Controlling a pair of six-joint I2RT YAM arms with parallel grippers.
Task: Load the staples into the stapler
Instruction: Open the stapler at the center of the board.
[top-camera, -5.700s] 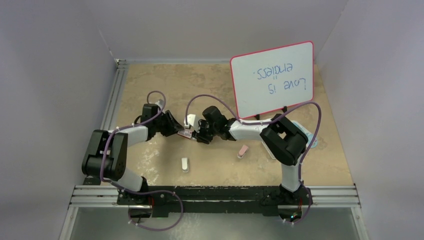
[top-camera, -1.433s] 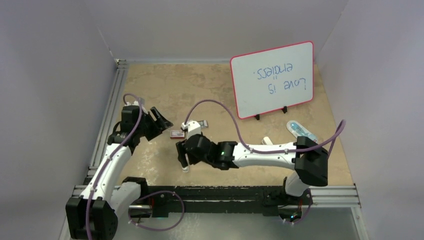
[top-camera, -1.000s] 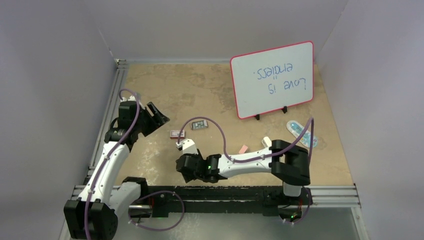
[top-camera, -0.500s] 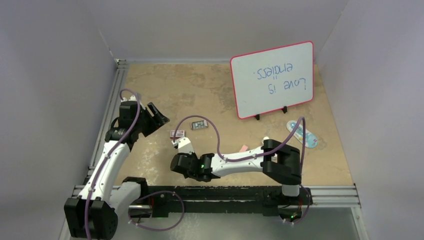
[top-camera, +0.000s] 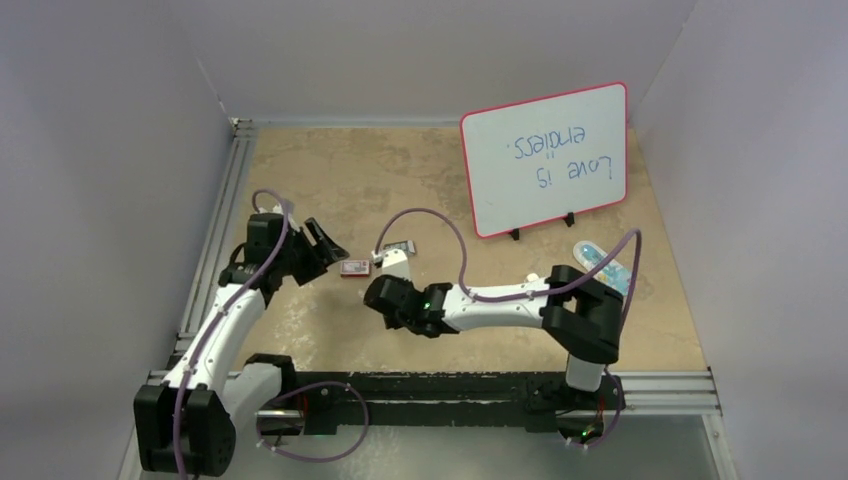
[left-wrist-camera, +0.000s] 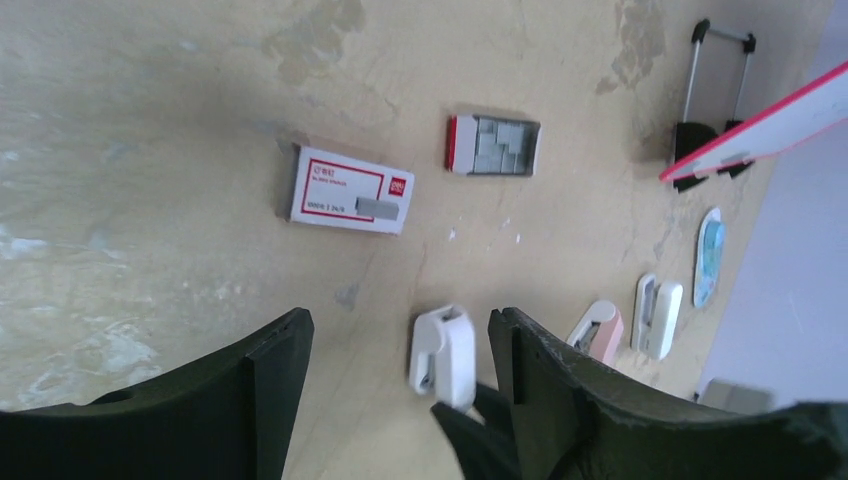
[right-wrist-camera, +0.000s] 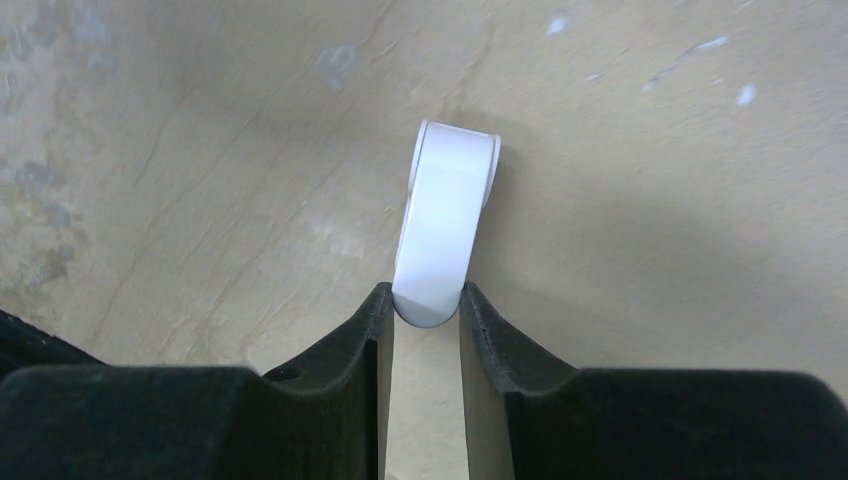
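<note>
My right gripper (right-wrist-camera: 427, 300) is shut on the rounded end of a white mini stapler (right-wrist-camera: 447, 220), which sticks out ahead of the fingers, above the table. From above, this stapler (top-camera: 397, 261) hangs just in front of the red-and-white staple box (top-camera: 354, 267). In the left wrist view the box (left-wrist-camera: 350, 189) lies flat, and its small grey tray of staples (left-wrist-camera: 493, 146) sits apart to its right. The held stapler (left-wrist-camera: 443, 350) shows there between my open left gripper's (left-wrist-camera: 398, 330) fingers, lower down. My left gripper (top-camera: 325, 243) hovers just left of the box, holding nothing.
A pink mini stapler (left-wrist-camera: 596, 328) and another white one (left-wrist-camera: 659, 316) lie further right. Beyond them is a blue-and-white oblong item (top-camera: 600, 262). A red-framed whiteboard (top-camera: 545, 158) stands on black feet at the back right. White walls enclose the table.
My right gripper closed on the white stapler near the front edge and carried it up and back toward the staple box. My left arm shifted slightly toward the box, still open.
</note>
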